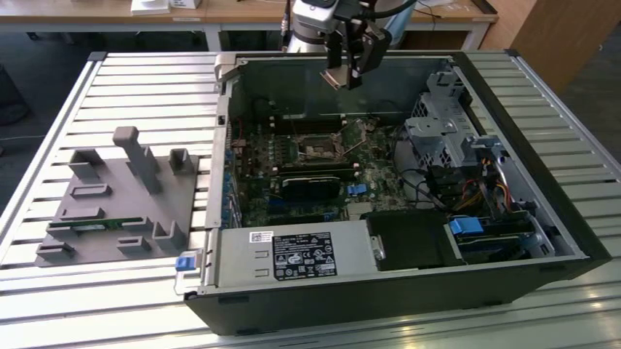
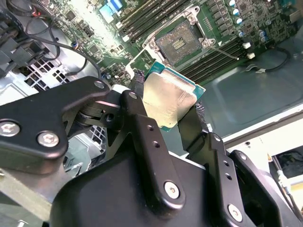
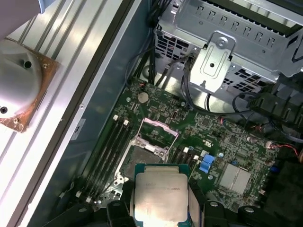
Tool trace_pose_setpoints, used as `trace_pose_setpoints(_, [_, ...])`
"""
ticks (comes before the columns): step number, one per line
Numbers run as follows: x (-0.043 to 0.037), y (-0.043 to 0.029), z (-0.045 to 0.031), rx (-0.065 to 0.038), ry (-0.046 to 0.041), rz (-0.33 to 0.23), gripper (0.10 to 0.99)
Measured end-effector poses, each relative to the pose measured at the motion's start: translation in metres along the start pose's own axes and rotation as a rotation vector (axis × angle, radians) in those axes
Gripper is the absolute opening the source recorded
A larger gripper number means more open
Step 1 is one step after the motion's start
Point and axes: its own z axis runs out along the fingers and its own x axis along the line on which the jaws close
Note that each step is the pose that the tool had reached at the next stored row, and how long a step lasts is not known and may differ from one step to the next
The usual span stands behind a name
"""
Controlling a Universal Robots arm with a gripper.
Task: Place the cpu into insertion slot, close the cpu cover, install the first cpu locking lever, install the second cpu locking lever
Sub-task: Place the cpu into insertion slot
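Note:
My gripper hangs above the open computer case, over its far wall, shut on the cpu. In both wrist views the cpu is a flat square chip with a dull silver top and a green edge, held by two opposite sides between black fingers. Below it, on the green board, lies the insertion slot, dark and uncovered. The cpu cover stands swung up at the slot's side toward the drive cage. A thin wire lever sticks out beside the slot.
Long black memory slots run beside the socket. In the case sit a silver drive cage, tangled cables, a black card and the power supply. A grey fixture block rests on the slatted table.

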Motion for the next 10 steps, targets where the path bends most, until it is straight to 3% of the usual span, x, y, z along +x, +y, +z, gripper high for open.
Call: trace_pose_setpoints(10, [0.0,0.0,0.0001,-0.001,-0.0055,0.058,0.541])
